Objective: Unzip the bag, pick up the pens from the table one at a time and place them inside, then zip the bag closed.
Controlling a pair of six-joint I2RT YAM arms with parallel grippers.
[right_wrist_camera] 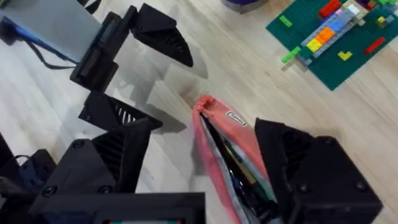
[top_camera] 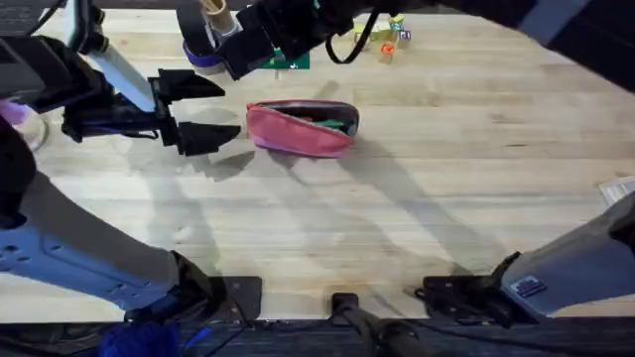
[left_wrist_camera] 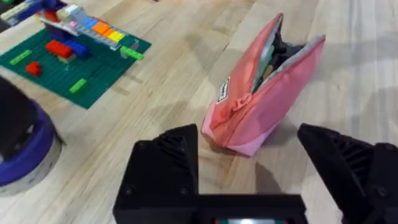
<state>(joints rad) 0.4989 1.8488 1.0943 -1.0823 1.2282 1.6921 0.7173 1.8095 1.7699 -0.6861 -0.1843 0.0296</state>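
Left tool [top_camera: 210,111] gapes wide just left of the bag [top_camera: 301,129]; right tool [right_wrist_camera: 205,180] hovers high behind it, wide; pens look stowed; next, zipping.

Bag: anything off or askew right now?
Nothing damaged or spilled. The bag lies on the table with its zipper partly open, mouth gaping toward the right tool, and dark and green items inside. The left tool, open, sits just off its closed end. No pens lie loose on the wood.
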